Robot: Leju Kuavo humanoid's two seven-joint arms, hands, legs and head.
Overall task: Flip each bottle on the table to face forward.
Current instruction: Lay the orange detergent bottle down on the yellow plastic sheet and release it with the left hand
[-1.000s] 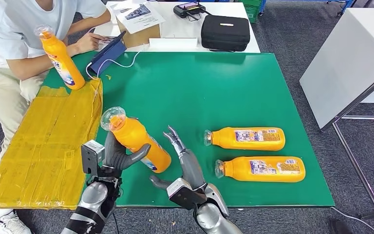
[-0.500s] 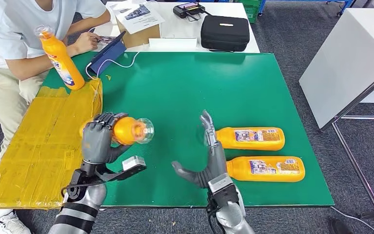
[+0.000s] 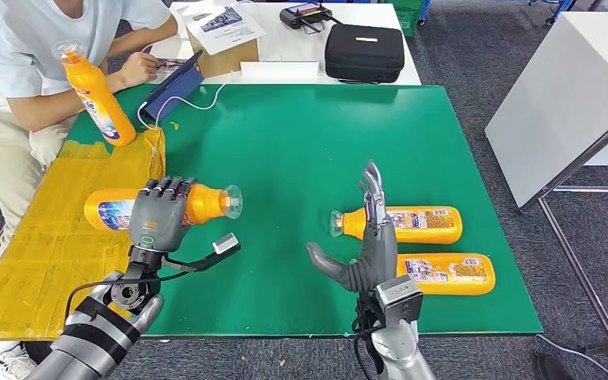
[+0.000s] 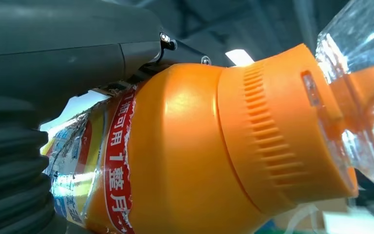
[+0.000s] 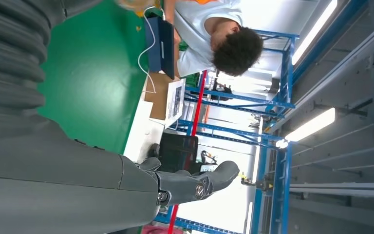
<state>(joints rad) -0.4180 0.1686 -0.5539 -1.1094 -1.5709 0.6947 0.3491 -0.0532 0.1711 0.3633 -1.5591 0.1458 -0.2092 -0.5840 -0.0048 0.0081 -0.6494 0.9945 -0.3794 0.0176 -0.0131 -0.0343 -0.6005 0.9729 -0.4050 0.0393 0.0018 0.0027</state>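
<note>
Your left hand grips an orange bottle around its body. The bottle lies roughly level in the grasp. Its clear cap points away from the hand toward the middle of the green surface, and its base end sticks out the other side, over the yellow sheet. Up close in the left wrist view you see the same bottle: ribbed orange collar, clear cap, and a red-banded label strip just beside the thumb. The dark fingers wrap over the top of the bottle.

Your right hand holds nothing. It stands upright with fingers extended and thumb spread off to the side. Just beyond its fingers lies a second bottle on its side, label up, cap end nearest the hand. A third bottle lies on its side just beside the palm, on the far side from your left hand, also label up; the hand hides its cap end. You cannot tell whether the hand touches either one.

Well beyond your left hand, a person's hand rests by a tablet. A fourth orange bottle stands tilted near that person, at the far corner of the yellow sheet.
</note>
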